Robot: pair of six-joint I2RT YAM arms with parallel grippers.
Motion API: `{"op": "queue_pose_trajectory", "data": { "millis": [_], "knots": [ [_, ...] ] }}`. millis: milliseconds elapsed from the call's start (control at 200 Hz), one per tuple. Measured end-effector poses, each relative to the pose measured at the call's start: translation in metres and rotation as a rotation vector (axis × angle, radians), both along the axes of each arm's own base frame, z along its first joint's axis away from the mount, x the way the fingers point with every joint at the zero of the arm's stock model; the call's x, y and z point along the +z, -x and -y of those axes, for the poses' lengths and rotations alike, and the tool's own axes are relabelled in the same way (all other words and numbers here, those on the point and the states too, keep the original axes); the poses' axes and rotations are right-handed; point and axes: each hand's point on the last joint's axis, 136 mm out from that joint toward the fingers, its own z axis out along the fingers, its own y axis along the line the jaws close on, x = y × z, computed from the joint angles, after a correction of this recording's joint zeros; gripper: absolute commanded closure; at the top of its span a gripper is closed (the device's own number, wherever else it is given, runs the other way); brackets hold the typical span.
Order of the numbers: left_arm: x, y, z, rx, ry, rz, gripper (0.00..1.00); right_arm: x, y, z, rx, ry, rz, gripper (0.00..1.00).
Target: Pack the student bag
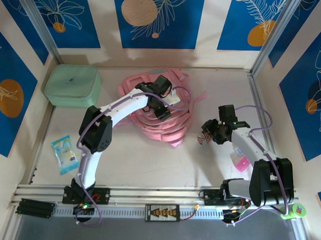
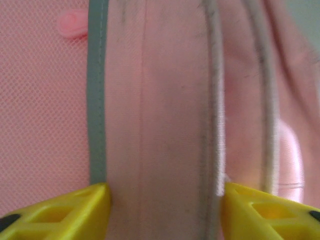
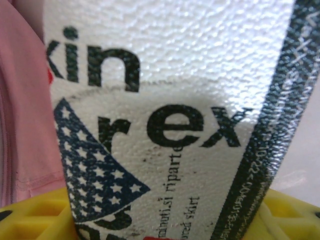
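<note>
The large soft pink student bag (image 1: 160,129) lies slumped at the middle of the table, toward the back wall. The left arm rises from its base, bends at the elbow and stretches over the top of the bag, its wrist tipped down so the left gripper (image 1: 162,112) sits on the fabric. In the left wrist view its yellow fingers (image 2: 65,210) stand half closed against both sides of a raised pink ridge of the bag (image 2: 160,100), edged with grey binding. The right arm folds back on itself to the right of the bag, with the right gripper (image 1: 207,135) facing the bag. Its jaws are clamped partway on a white textured plastic case (image 3: 165,100). Bold black letters "kin" and "rex" run off its edges above a blue patch of white stars, and the small print ends in "skirt". A mint green rounded case (image 1: 72,85) rests left of the bag, and a small pale blue sachet (image 1: 64,154) lies nearer the arm bases, also left of the bag.
</note>
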Motion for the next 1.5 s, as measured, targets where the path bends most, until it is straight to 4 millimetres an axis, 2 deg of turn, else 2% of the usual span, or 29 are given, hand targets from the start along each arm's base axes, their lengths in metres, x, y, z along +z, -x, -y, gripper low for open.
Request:
{"op": "queue_pose_trajectory", "data": {
  "millis": [160, 275, 370, 505, 655, 830, 925, 1085, 1215, 1320, 1500],
  "knots": [
    [0.000, 0.001, 0.002, -0.008, -0.030, 0.009, 0.71, 0.002, -0.002, -0.001, 0.001, -0.016, 0.009, 0.51],
    [0.004, 0.001, 0.003, 0.002, -0.023, 0.008, 0.89, 0.004, -0.003, -0.003, 0.003, -0.030, 0.017, 0.52],
    [0.007, 0.002, 0.003, 0.015, -0.015, 0.010, 1.00, 0.007, -0.006, -0.005, 0.006, -0.043, 0.032, 0.51],
    [0.021, 0.001, 0.003, 0.039, 0.009, 0.027, 1.00, 0.008, -0.007, -0.007, 0.013, -0.058, 0.040, 0.51],
    [0.057, -0.006, 0.002, 0.102, 0.069, 0.099, 1.00, 0.018, -0.010, -0.007, 0.012, -0.067, 0.077, 0.50],
    [0.129, -0.022, -0.002, 0.214, 0.221, 0.251, 1.00, 0.040, -0.021, -0.007, 0.021, -0.082, 0.174, 0.50],
    [0.153, -0.026, -0.003, 0.255, 0.284, 0.296, 1.00, 0.055, -0.030, -0.015, 0.047, -0.116, 0.227, 0.50],
    [0.165, -0.028, 0.000, 0.302, 0.334, 0.289, 1.00, 0.090, -0.059, -0.045, 0.110, -0.184, 0.304, 0.50],
    [0.176, -0.033, 0.005, 0.336, 0.374, 0.288, 1.00, 0.103, -0.088, -0.077, 0.147, -0.253, 0.311, 0.49],
    [0.181, -0.036, 0.007, 0.361, 0.393, 0.279, 1.00, 0.098, -0.110, -0.106, 0.168, -0.311, 0.279, 0.49],
    [0.189, -0.042, 0.010, 0.400, 0.420, 0.275, 1.00, 0.073, -0.141, -0.155, 0.196, -0.385, 0.212, 0.47]
  ]
}}
